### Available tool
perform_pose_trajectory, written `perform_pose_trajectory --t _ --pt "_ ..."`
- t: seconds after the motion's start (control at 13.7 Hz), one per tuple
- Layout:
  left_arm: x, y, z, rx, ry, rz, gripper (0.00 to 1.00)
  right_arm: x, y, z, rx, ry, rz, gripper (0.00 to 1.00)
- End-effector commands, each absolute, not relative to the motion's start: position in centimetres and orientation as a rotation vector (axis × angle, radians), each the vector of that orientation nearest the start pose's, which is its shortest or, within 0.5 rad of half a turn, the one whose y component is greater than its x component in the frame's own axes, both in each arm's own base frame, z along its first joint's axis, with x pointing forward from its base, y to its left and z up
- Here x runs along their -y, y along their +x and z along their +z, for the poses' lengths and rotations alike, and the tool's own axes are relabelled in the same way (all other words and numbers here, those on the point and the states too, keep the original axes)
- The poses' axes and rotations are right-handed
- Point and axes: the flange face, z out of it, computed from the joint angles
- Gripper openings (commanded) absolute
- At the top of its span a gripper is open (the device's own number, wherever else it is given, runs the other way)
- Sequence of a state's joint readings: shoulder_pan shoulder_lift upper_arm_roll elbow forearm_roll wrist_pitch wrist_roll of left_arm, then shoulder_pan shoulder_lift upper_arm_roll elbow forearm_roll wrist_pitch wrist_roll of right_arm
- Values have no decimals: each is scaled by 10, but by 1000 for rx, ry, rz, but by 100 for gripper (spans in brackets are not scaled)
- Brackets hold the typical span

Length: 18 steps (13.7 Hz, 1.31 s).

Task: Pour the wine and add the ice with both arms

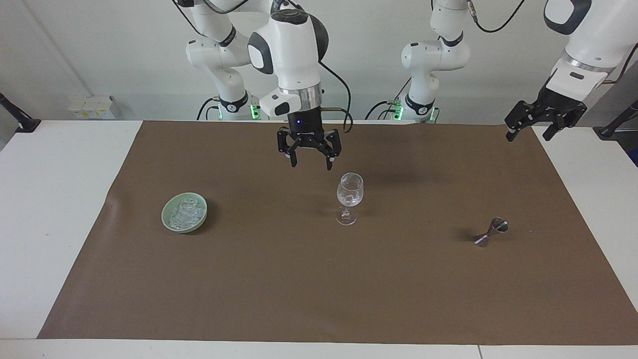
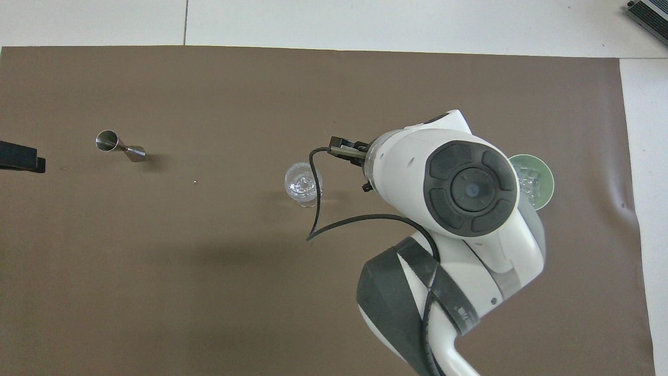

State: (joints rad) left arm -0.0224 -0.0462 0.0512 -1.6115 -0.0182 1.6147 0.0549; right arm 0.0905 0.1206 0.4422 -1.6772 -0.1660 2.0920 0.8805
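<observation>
Brown mat (image 1: pixel 319 279) covers table middle. My right gripper (image 1: pixel 309 160) up over mat, between wine glass (image 1: pixel 350 195) and green bowl (image 1: pixel 184 213), fingers spread wide, holding nothing. My left gripper (image 1: pixel 529 133) waits raised over mat edge at left arm's end, jaws open, empty. Glass upright mid-mat (clear cubes visible inside bowl of glass). Green bowl with ice (image 1: pixel 187 212) toward right arm's end from glass. Steel jigger (image 1: pixel 491 232) upright, toward left arm's end from glass.
</observation>
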Motion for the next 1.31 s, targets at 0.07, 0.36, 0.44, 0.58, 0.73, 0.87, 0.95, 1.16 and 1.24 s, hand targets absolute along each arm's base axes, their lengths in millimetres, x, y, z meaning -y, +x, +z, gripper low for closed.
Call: perform_pose_trajectory --t 0.07,0.36,0.44,0.58,0.73,0.87,0.95,1.16,1.24 --pt "-17 540 629 -58 -3140 -60 100 -258 550 580 -444 -3026 -475 100" --pt "-18 537 628 -51 -3141 -58 100 -225 554 595 -462 -3048 -497 100" --pt "-20 536 627 -44 -3142 -46 100 -209 557 597 -456 -3062 -485 100" --pt "-21 536 628 -34 -3143 -55 100 -181 554 607 -435 -3111 -453 100" --pt "-22 536 627 -36 -3142 -43 100 -152 554 617 -428 -3134 -444 100" --pt "-22 536 627 -32 -3142 -43 100 -125 554 630 -373 -3118 -398 100" --pt "-22 536 627 -32 -3142 -43 100 -107 555 632 -355 -3119 -373 100" --pt "-22 536 627 -34 -3142 -43 100 -56 551 640 -315 -3128 -317 100" --pt "-22 536 627 -32 -3142 -43 100 -43 549 641 -304 -3120 -293 100"
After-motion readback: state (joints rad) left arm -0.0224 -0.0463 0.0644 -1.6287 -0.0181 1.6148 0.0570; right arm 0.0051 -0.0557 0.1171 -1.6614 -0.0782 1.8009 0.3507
